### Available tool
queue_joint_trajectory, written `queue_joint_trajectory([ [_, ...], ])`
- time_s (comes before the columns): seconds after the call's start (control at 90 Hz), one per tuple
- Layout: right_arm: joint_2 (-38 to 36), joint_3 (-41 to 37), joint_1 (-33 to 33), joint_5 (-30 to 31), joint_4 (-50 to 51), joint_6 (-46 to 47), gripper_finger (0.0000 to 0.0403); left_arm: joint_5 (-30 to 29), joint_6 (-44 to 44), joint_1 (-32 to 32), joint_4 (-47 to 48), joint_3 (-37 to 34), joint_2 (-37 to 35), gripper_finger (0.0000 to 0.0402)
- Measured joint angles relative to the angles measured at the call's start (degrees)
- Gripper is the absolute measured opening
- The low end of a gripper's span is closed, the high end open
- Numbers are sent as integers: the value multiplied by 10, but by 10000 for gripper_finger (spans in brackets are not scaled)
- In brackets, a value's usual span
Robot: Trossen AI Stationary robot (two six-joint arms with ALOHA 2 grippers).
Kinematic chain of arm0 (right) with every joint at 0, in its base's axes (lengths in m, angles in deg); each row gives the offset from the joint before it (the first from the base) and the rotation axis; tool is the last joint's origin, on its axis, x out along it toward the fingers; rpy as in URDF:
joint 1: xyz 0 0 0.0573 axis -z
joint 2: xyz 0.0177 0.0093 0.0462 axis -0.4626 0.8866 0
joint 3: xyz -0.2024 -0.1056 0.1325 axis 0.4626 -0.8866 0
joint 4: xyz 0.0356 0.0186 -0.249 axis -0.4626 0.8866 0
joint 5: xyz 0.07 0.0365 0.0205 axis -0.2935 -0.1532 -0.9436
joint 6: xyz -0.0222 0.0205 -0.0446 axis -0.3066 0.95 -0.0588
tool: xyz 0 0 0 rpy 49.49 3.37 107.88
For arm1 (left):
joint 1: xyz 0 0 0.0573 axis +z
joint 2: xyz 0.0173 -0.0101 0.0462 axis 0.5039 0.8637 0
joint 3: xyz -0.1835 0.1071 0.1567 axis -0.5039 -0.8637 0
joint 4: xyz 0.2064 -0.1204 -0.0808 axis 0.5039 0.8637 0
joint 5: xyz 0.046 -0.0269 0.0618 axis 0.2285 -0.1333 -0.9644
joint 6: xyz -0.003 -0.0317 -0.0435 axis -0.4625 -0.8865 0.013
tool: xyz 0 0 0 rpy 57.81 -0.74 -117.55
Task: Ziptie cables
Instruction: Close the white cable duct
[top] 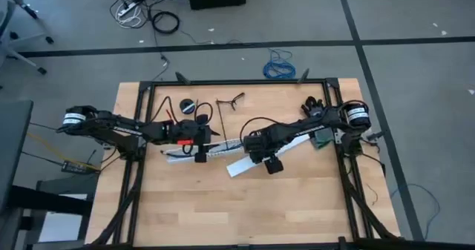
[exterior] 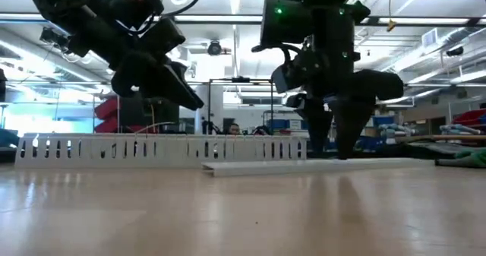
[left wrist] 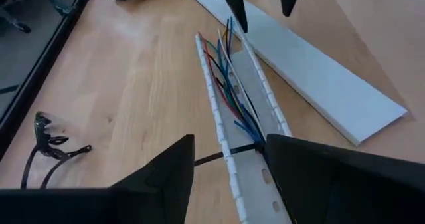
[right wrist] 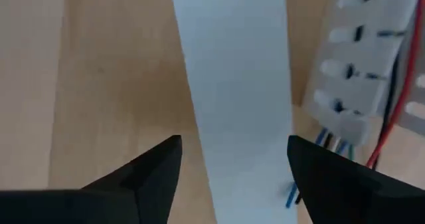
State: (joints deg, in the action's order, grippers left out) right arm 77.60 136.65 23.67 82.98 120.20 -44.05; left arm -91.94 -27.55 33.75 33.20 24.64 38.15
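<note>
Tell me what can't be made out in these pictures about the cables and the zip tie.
- Cables: the high view hides them under the two arms.
- Zip tie: left wrist view, its far end is covered by the left gripper fingers.
- Cable ends: right wrist view, partly covered by the right-hand finger of the right gripper.

Wooden table: white slotted strip, flat white cover, black zip ties
</note>
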Motion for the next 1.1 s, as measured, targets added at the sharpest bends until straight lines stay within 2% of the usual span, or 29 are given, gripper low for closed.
queue_joint_trajectory([
  [0.156,0,-14,5,-7,-38,-2,268,0,-1,0,-1,0,0,184],
  [0.656,-2,-47,7,-17,-71,-2,267,0,-3,0,-2,0,0,184],
  [0.956,-2,-47,6,-9,-72,1,227,-3,-2,0,-5,0,0,184],
  [1.1,-2,-47,2,-6,-72,12,225,-3,-2,0,-5,0,0,184],
])
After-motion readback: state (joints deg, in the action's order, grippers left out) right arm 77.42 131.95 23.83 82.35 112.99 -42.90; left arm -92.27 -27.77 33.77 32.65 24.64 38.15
